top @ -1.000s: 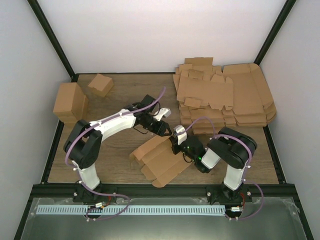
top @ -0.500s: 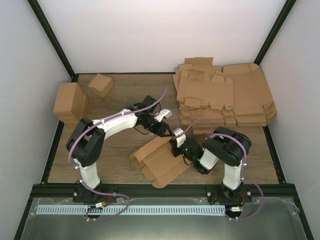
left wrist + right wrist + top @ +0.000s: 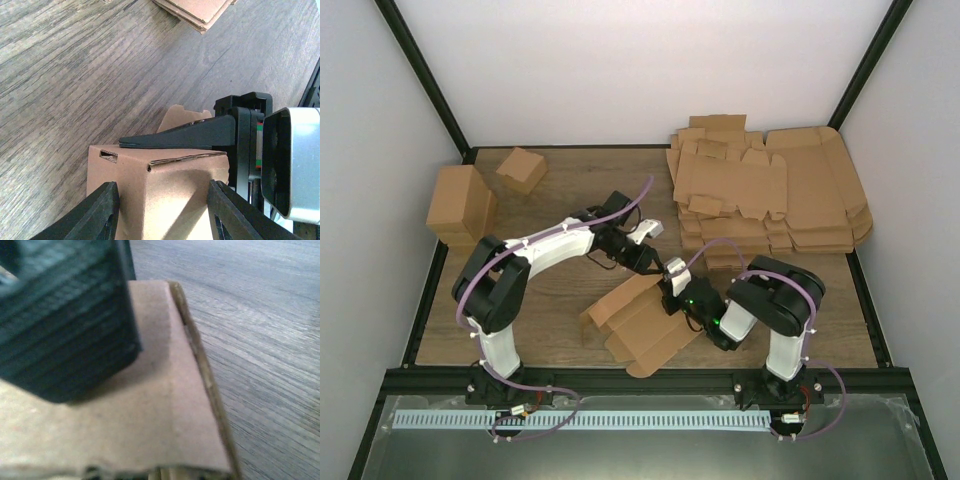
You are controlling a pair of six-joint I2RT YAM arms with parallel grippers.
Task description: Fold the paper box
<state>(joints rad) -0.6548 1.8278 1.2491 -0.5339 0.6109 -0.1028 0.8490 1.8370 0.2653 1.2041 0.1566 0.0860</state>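
The paper box [image 3: 642, 322] is a partly folded brown die-cut sheet lying in the middle of the table, with its far end raised into walls. My left gripper [image 3: 653, 262] hovers over that raised end. In the left wrist view it [image 3: 162, 184] is open, with one finger on each side of the folded cardboard end [image 3: 165, 195]. My right gripper [image 3: 672, 291] is at the same end. One right finger [image 3: 185, 137] lies flat along the top of the flap. In the right wrist view that finger [image 3: 65, 320] presses on the cardboard [image 3: 165, 405]; the other finger is hidden behind it.
A stack of flat brown die-cut sheets [image 3: 770, 195] fills the back right. Two folded brown boxes stand at the back left, a larger one [image 3: 460, 205] and a small cube-like one [image 3: 521, 169]. A black frame rail [image 3: 650, 376] runs along the near edge.
My left gripper has barely moved. My right gripper and the box's end have barely moved.
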